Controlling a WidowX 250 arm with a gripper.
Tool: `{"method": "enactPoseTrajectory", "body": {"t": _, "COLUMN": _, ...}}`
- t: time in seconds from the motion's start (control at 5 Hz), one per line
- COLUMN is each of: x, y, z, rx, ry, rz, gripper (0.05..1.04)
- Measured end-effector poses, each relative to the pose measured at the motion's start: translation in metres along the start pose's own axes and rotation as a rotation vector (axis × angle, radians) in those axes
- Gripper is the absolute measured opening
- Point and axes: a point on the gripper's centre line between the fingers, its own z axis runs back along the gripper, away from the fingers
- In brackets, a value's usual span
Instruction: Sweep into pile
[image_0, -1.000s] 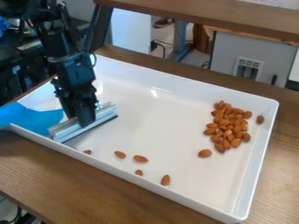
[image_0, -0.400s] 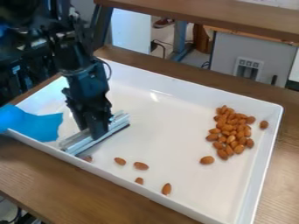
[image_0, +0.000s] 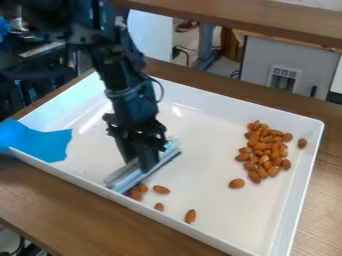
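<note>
Several stray almonds (image_0: 135, 194) lie beside the sweeper (image_0: 123, 181), pinched in the gripper (image_0: 141, 162), at the gathering stage (seemingly); next: push toward the main pile (image_0: 264, 150).

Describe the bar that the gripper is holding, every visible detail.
The bar is long, straight and silvery white, looks like metal or hard plastic, and has lengthwise ridges and a thin dark strip along the edge facing the almond pile. The gripper grasps it around mid-length. It lies slantwise, low over the floor of the white tray, apparently touching it, one end near the tray's front wall. Two loose almonds sit by that end; contact is unclear.
</note>
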Motion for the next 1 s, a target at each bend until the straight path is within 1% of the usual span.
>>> {"method": "enactPoseTrajectory", "body": {"t": 0.2, "x": 0.006, "y": -0.017, "z": -0.004, "rx": -0.026, "ry": -0.034, "rz": 0.033, "gripper": 0.35}}
{"method": "enactPoseTrajectory", "body": {"t": 0.4, "x": 0.006, "y": -0.041, "z": -0.009, "rx": -0.071, "ry": -0.043, "rz": 0.033, "gripper": 0.35}}
{"method": "enactPoseTrajectory", "body": {"t": 0.6, "x": 0.007, "y": -0.066, "z": -0.006, "rx": -0.101, "ry": -0.08, "rz": 0.06, "gripper": 0.35}}
{"method": "enactPoseTrajectory", "body": {"t": 0.8, "x": 0.007, "y": -0.075, "z": -0.003, "rx": -0.128, "ry": -0.076, "rz": 0.125, "gripper": 0.35}}
{"method": "enactPoseTrajectory", "body": {"t": 1.0, "x": 0.013, "y": -0.085, "z": -0.003, "rx": -0.13, "ry": -0.094, "rz": 0.176, "gripper": 0.35}}
